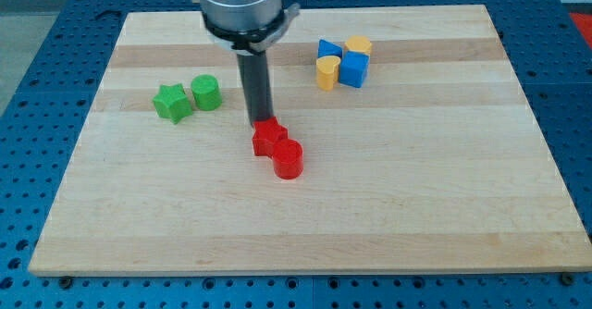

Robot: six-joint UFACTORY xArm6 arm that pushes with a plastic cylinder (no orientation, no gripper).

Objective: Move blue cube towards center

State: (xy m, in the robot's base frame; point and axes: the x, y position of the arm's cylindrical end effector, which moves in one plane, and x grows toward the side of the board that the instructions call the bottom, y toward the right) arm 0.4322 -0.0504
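Observation:
The blue cube (354, 68) sits at the view's upper right of the wooden board (416, 207), in a tight cluster with another blue block (328, 49), a yellow heart-like block (326, 71) and a yellow block (359, 45). My tip (259, 124) stands near the board's middle, touching the top-left edge of a red star-like block (269, 139). The tip is well to the left of and below the blue cube.
A red cylinder (289, 159) touches the red star's lower right. A green star (172, 103) and a green cylinder (205, 92) sit together at the view's left. The arm's grey body (240, 8) hangs over the board's top edge.

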